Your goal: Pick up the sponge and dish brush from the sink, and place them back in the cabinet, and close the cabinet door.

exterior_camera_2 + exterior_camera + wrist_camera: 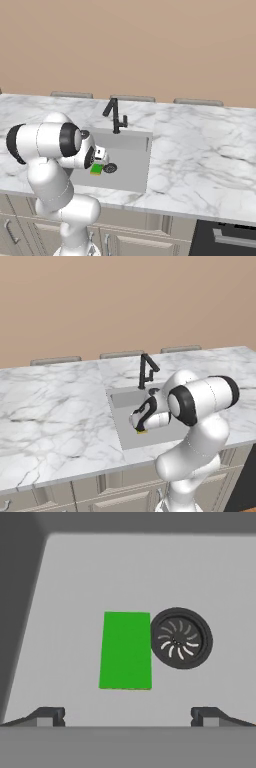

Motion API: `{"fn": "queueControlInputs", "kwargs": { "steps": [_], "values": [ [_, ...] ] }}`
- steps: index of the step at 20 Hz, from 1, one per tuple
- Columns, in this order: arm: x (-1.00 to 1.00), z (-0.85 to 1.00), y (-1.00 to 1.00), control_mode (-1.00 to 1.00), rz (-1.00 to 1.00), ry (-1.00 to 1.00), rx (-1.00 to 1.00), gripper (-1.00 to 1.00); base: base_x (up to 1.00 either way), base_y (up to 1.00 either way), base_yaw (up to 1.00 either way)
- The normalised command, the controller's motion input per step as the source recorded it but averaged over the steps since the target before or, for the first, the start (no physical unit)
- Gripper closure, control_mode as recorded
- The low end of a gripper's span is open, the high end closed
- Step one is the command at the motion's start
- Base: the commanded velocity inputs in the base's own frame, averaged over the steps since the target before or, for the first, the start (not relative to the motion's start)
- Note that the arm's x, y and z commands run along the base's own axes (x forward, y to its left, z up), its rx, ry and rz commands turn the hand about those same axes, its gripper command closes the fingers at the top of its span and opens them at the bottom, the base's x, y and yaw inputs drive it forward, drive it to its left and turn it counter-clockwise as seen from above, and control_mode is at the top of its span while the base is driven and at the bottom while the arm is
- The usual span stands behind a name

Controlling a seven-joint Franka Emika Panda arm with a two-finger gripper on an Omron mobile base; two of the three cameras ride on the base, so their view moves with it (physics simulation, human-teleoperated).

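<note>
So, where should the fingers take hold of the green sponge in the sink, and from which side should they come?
Grip the sponge across its short width, on the two long edges, coming straight down from above. It lies flat on the sink floor, so only its thin sides offer a hold. One long edge touches the drain, so that finger has little room. The open gripper looks wide enough.

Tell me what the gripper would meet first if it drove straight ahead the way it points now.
Probably the sponge, lying flat on the sink floor just beside the drain. The open gripper looks down at it, fingers spread wider than it.
</note>
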Motion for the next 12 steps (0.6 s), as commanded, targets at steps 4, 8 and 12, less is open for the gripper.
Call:
{"fn": "queueControlInputs", "kwargs": {
  "steps": [4, 8, 12],
  "values": [
    [0.09, -0.1, 0.0, -1.0, 0.0, 0.0, 0.0, -1.0, 0.0, 0.0, 0.0],
    [0.1, -0.13, 0.01, -1.0, 0.0, 0.01, 0.0, -1.0, 0.0, 0.0, 0.0],
    [0.13, -0.14, 0.01, -1.0, 0.0, 0.0, 0.0, -1.0, 0.0, 0.0, 0.0]
  ]
}}
